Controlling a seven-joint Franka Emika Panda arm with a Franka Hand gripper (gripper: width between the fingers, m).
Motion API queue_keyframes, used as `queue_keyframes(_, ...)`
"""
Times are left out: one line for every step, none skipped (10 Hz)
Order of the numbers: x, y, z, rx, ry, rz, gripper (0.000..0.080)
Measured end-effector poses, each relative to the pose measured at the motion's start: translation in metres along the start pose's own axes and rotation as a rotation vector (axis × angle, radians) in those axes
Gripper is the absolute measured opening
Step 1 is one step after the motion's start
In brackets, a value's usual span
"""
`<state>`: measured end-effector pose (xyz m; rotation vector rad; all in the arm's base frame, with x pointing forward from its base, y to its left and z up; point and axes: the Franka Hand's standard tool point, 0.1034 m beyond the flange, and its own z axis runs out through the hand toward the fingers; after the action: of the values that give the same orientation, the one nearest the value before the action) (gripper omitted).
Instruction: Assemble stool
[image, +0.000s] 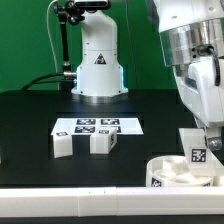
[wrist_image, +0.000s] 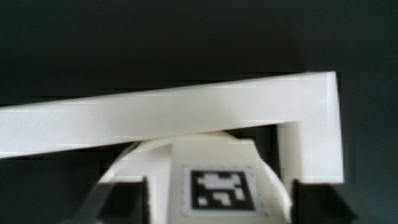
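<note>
My gripper (image: 206, 133) is shut on a white leg block (image: 197, 149) with a square tag and holds it upright, resting on the round ring-shaped seat disc (image: 184, 173) at the front of the exterior view's right. Two more leg blocks (image: 63, 144) (image: 103, 142) stand on the black table left of centre. In the wrist view the held leg (wrist_image: 217, 185) fills the space between my gripper's (wrist_image: 214, 208) dark fingers, tag facing the camera. The seat disc's rim shows there around the leg.
The marker board (image: 97, 126) lies flat behind the two loose legs. The long white edge rail (image: 90, 190) runs along the table's front edge; its corner shows in the wrist view (wrist_image: 178, 108) beyond the held leg. The robot base (image: 97, 68) stands at the back.
</note>
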<state>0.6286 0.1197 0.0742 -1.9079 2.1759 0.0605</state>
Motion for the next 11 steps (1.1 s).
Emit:
queue_keyframes(0.0,0.0,0.0,-0.001,0.0,-0.017,0.0544)
queue_keyframes(0.002,0.0,-0.002,-0.031,-0.011,-0.144,0.0617)
queue_keyframes(-0.002,0.0,-0.006,-0.066,-0.022,-0.188,0.0617)
queue_keyframes(-0.007,-0.002,-0.011,-0.094,-0.04,-0.257,0.0643)
queue_keyframes(-0.009,-0.008,-0.016,-0.087,-0.05,-0.352,0.0648)
queue_keyframes(-0.009,-0.008,-0.015,-0.083,-0.051,-0.43,0.0648)
queue_keyframes(-0.008,-0.008,-0.014,-0.082,-0.055,-0.512,0.0649)
queue_keyframes(-0.008,-0.007,-0.014,-0.081,-0.057,-0.575,0.0649)
queue_keyframes(-0.008,-0.007,-0.014,-0.085,-0.059,-0.645,0.0649)
queue_keyframes(-0.005,-0.003,-0.016,-0.13,-0.061,-0.796,0.0649)
queue_keyframes(-0.003,-0.004,-0.019,-0.166,-0.06,-0.943,0.0649)
